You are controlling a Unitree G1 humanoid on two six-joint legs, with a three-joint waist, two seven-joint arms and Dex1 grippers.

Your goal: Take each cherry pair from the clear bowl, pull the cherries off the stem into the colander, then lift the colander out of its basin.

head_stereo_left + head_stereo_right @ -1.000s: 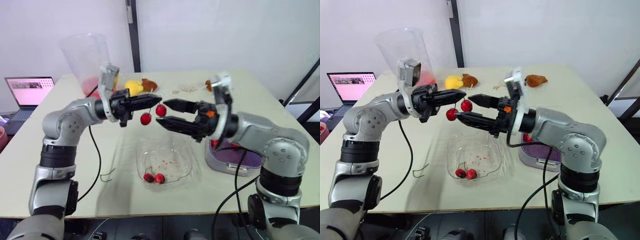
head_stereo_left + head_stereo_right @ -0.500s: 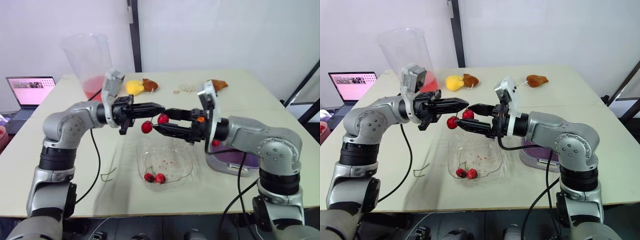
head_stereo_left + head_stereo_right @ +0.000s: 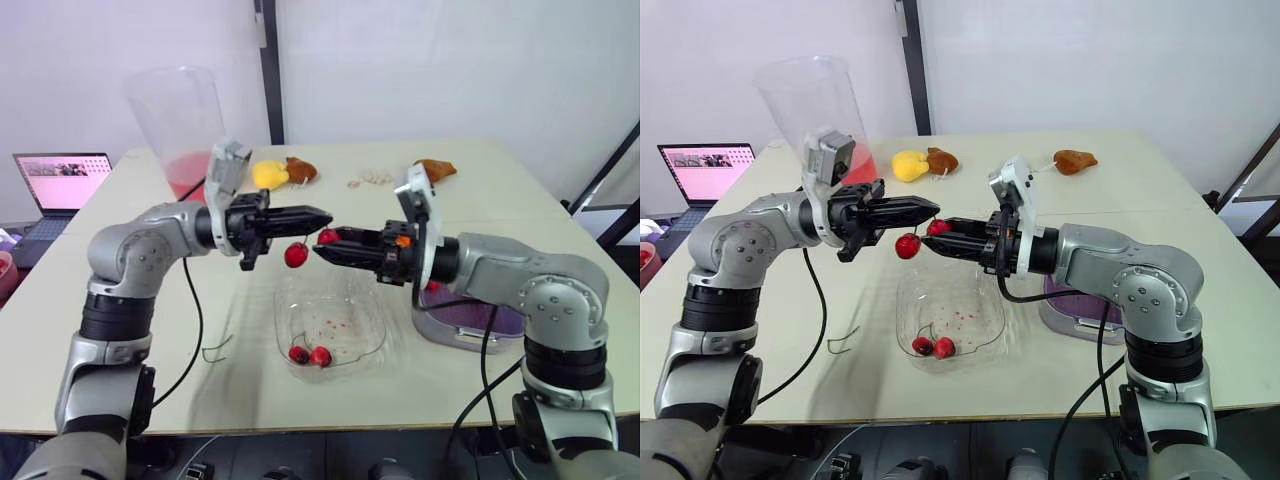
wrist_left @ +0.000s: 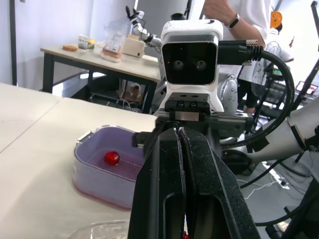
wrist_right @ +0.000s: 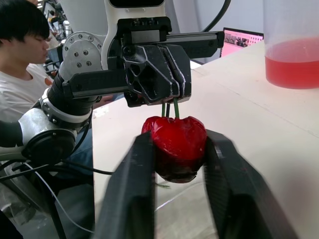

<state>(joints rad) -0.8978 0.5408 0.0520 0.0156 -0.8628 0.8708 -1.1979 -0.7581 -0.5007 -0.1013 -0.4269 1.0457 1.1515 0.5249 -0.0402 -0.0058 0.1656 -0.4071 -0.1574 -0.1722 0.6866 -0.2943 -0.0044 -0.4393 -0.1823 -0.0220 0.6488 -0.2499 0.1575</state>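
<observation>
Above bowl: left hand pinching stem, right hand clamping cherry.

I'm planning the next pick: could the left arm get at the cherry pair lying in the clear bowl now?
Probably not yet: the left tool is shut on a stem. The cherry pair in the clear bowl lies uncovered.

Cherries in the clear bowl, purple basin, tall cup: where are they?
cherries (image 3: 319, 356), left eye view, one of the two fruits.
purple basin (image 4: 102, 185), left wrist view, front wall.
tall cup (image 3: 178, 115), left eye view, clear wall.
</observation>
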